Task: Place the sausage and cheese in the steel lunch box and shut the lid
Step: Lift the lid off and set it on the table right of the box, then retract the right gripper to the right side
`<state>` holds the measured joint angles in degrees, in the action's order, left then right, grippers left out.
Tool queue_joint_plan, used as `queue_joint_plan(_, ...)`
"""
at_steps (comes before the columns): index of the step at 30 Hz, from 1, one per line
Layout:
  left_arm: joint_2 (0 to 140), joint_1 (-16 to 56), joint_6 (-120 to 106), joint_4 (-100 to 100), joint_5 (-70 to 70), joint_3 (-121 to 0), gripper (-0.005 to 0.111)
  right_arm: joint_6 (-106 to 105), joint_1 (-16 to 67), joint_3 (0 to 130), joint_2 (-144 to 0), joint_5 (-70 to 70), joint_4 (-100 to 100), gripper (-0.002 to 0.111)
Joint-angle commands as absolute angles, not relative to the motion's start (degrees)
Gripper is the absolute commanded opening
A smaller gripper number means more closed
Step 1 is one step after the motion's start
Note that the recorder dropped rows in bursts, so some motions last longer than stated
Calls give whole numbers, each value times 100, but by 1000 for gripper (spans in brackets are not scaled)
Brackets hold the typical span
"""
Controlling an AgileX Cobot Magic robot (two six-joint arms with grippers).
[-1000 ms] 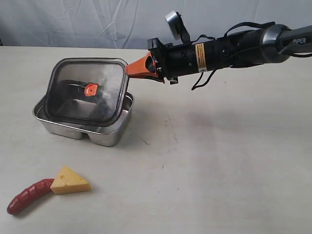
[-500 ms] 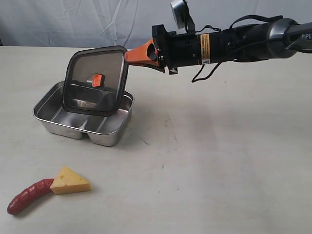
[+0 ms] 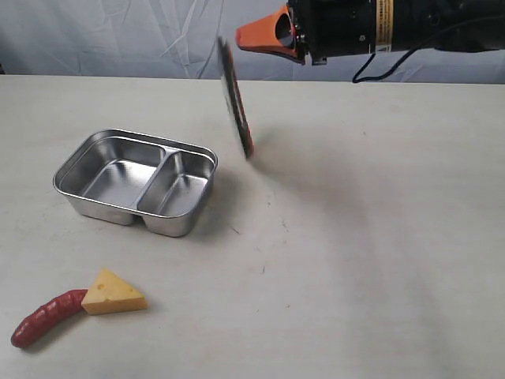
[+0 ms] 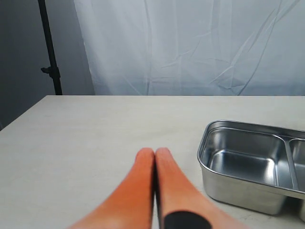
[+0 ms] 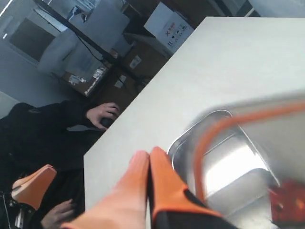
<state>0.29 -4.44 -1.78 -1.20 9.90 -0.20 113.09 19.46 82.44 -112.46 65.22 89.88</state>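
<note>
The steel lunch box (image 3: 102,208) stands uncovered on the table's left, both compartments bare; the left wrist view shows it as well (image 4: 238,193). The dark lid (image 3: 235,99) is in the air to the box's right, edge-on and blurred, below my right gripper (image 3: 241,36). That gripper is shut with nothing between its fingers; in its wrist view the lid's orange rim (image 5: 209,138) passes beside the right gripper (image 5: 147,153). The sausage (image 3: 47,316) and the cheese (image 3: 113,293) lie touching near the front left. My left gripper (image 4: 155,151) is shut and empty, away from the box.
White cloth (image 3: 118,35) hangs behind the table's far edge. A dark stand pole (image 4: 50,47) rises beyond the table. A seated person's hand on a mouse (image 5: 102,114) and cartons (image 5: 167,24) show off the table.
My right gripper rose with the lid, which swung from flat over the box to edge-on. The lid has left the jaws, and they have closed fully. The box now stands uncovered.
</note>
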Motion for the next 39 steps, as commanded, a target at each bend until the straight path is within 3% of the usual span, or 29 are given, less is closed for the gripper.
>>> queue_joint_plan(1, 0, -445, -171, -108, 978, 0, 0, 11448, 1720, 8262, -10687, 6214, 9892, -1)
queue_joint_plan(9, 0, -445, -171, -108, 978, 0, 0, 11889, 1386, 8243, -10329, 5997, 9995, -1)
queue_joint_plan(18, 0, -445, -171, -108, 978, 0, 0, 12061, 1376, 8181, -11491, 4669, 9995, -1)
queue_joint_plan(24, 0, -445, -171, -108, 978, 0, 0, 12040, 1493, 8181, -11968, 5301, 9995, -1)
queue_joint_plan(29, 0, -445, -171, -108, 978, 0, 0, 11169, 1114, 8199, -10983, 5528, 9995, -1)
queue_joint_plan(32, 0, -445, -171, -108, 978, 0, 0, 10050, 771, 8199, -10146, 4174, 9995, -1)
queue_joint_plan(39, 0, -445, -171, -108, 978, 0, 0, 9160, 147, 8121, -9039, -1224, 9995, -1)
